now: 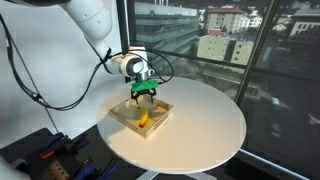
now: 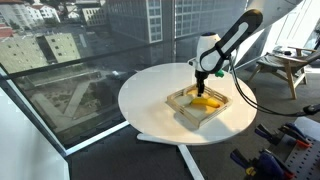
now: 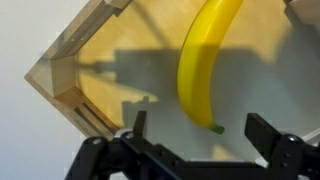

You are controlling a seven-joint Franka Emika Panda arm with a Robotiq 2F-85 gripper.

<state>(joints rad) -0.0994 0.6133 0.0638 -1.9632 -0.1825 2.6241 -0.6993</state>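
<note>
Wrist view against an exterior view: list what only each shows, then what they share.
Only the wrist view: the dark tip of the banana, the corner joints of the wooden tray, and finger shadows on its floor. Only an exterior view: the round white table, the robot arm, the city buildings outside. Both: the banana lying in the tray, with the open gripper above it.

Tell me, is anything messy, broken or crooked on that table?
Nothing stands out. The banana lies whole inside the wooden tray, the tray sits flat on the round white table, and the open gripper hangs above, with nothing spilled.
</note>
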